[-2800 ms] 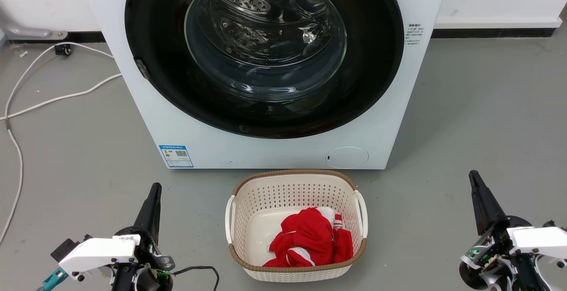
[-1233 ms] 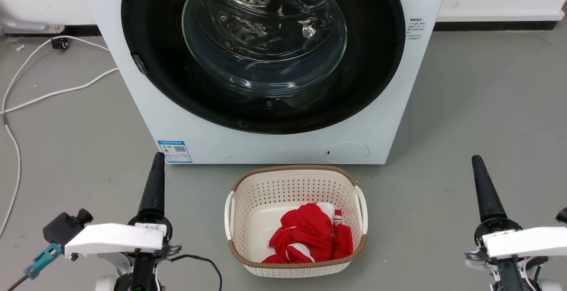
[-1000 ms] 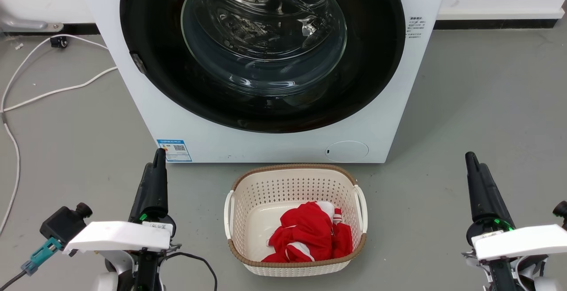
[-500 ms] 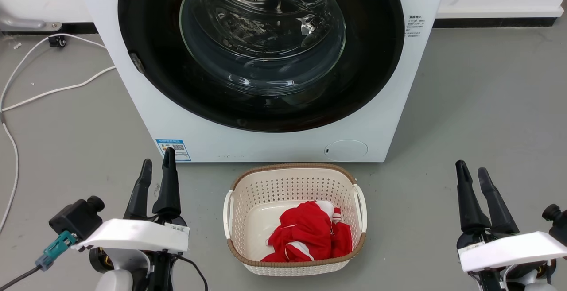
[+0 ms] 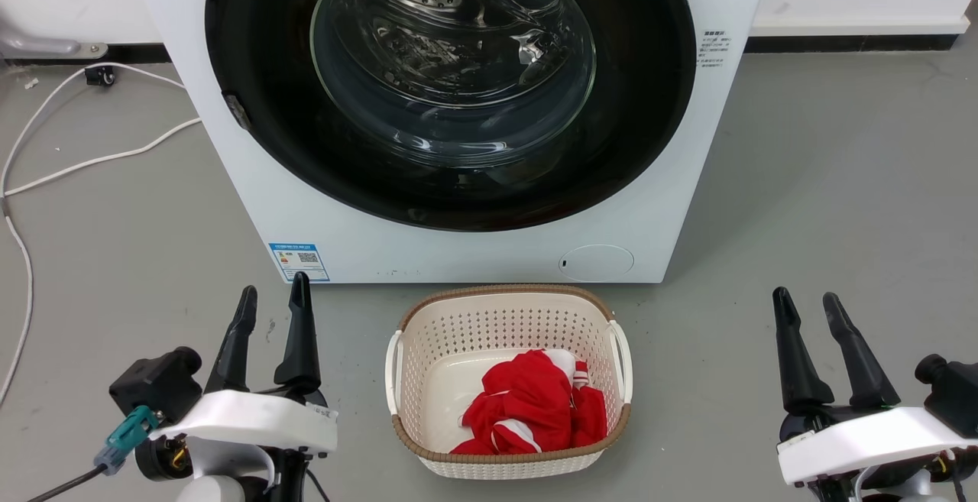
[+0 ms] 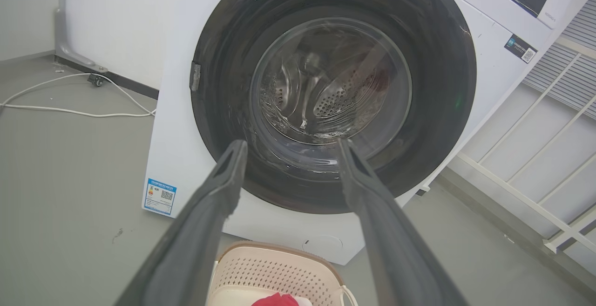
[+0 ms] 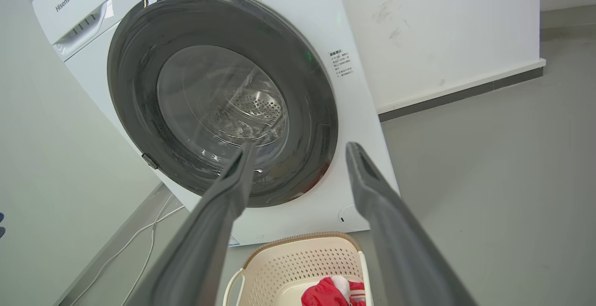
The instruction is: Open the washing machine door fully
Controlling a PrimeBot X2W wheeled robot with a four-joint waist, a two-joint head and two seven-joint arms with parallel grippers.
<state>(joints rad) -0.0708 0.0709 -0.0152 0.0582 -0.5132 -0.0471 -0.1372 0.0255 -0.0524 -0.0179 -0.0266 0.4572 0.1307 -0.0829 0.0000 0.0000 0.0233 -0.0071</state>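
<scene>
1. Head view: the washing machine (image 5: 474, 254) stands on a grey floor (image 5: 825, 181) against a white wall, its front facing the robot. The washing machine door (image 5: 451, 82), a glossy black disc with a bulging glass window, lies flat against that front, closed. A perforated steel drum shows through the glass.
2. A blue label sticker (image 5: 299, 261) sits low on the left of the machine's front, and a round white flap (image 5: 596, 263) sits low on the right.
3. A cream laundry basket (image 5: 508, 299) stands on the floor just in front of the machine, between the two grippers, with a red-and-white garment (image 5: 535, 410) bunched inside it.
4. The left gripper (image 5: 274, 286) hovers over the floor at lower left. Its two dark fingers are spread apart and hold nothing, with the tips pointing up toward the sticker and clear of the door.
5. The right gripper (image 5: 804, 295) hovers at lower right, its fingers likewise parted and empty, apart from the machine.
6. Left wrist view: the parted fingers (image 6: 223, 185) frame the lower part of the glass window without touching it. A small grey catch (image 6: 195, 75) shows on the door's left edge.
7. Right wrist view: the spread fingers (image 7: 375, 189) point at the door's lower half, with the basket and garment below them.
8. A white cable (image 5: 99, 158) loops across the floor to the left of the machine.
</scene>
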